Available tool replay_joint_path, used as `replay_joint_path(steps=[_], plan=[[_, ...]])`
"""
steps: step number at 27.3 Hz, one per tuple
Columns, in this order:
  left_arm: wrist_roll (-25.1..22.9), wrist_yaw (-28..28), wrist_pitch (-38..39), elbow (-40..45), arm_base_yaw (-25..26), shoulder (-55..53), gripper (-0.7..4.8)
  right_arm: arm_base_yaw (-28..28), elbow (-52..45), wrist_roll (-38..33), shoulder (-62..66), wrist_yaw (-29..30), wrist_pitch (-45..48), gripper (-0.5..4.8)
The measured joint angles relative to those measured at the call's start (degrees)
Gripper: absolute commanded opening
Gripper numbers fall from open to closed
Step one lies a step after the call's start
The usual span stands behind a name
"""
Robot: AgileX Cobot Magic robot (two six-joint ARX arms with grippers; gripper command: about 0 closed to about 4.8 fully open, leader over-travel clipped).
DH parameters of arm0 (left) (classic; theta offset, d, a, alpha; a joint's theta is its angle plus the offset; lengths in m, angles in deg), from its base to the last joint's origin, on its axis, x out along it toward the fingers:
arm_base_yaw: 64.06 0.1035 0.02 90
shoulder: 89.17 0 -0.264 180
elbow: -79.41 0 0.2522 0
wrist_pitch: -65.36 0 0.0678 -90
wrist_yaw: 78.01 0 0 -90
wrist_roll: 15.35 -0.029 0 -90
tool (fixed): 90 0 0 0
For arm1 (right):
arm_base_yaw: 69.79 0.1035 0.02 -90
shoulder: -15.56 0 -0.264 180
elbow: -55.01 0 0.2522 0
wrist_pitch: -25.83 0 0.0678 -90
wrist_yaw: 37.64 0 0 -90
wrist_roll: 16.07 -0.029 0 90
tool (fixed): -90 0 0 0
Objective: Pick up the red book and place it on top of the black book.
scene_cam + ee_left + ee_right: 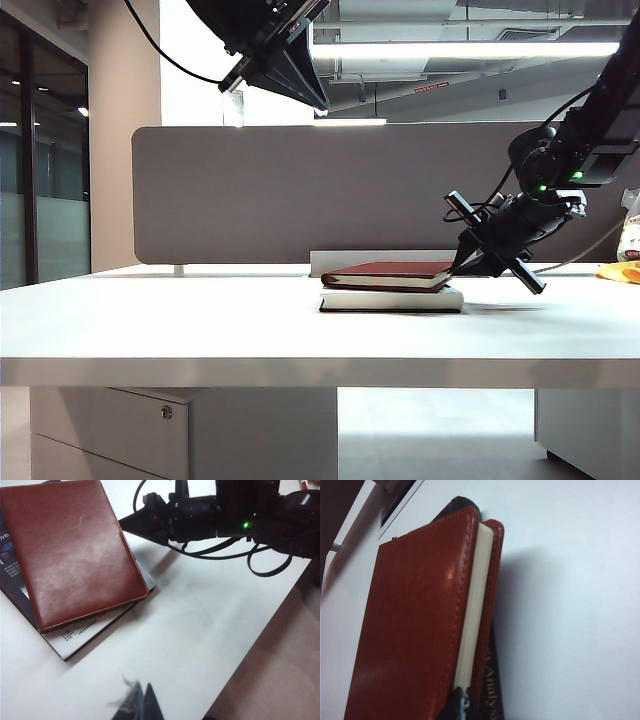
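Red book (387, 274) lying flat, skewed, atop black book (392, 299) mid-frame; right gripper (462, 266) clenched at its right edge, nearer than left gripper (139, 700), state untellable.

At centre frame, the red book (388, 274) lies atop the black book (392, 299) on the white tabletop (200, 320); the right gripper (462, 266) meets its right edge, the left gripper (300, 85) hangs at upper centre

Maroon over black on white

The red book (75, 550) shows maroon leather with pale stitching; the black book (75, 635) carries light print; the table (200, 630) is white.
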Motion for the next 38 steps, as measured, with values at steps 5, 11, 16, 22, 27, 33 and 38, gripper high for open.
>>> replay_joint_path(steps=[5, 11, 16, 22, 27, 33, 38], plan=[[0.00, 0.02, 0.44, 0.00, 0.00, 0.39, -0.05, 0.68, 2.23, 0.00, 1.40, 1.25, -0.28, -0.07], [-0.66, 0.00, 1.16, 0.00, -0.04, 0.59, -0.05, 1.81, 5.66, 0.02, 2.32, 1.64, -2.21, -0.07], [-0.66, 0.02, 1.25, 0.00, -0.04, 0.74, -0.05, 1.81, 5.75, 0.13, 2.29, 1.81, -4.09, -0.07], [-0.68, 0.00, 1.20, 0.00, -0.07, 0.85, -0.05, 1.79, 5.75, 1.68, 2.29, 0.94, -7.91, -0.06], [-1.05, 0.00, 1.16, 0.00, -0.04, 0.87, -0.05, 1.92, 5.75, 2.38, 2.21, 2.89, -8.11, -0.07], [-1.09, -0.02, 0.72, 0.00, -0.07, 0.90, -0.05, 2.80, 5.75, 3.13, 0.15, 2.56, -8.24, -0.06], [-2.01, -1.79, 0.74, 0.00, 0.11, 0.90, -0.05, 2.56, 5.73, 3.23, -1.95, 2.38, -8.22, -0.07]])
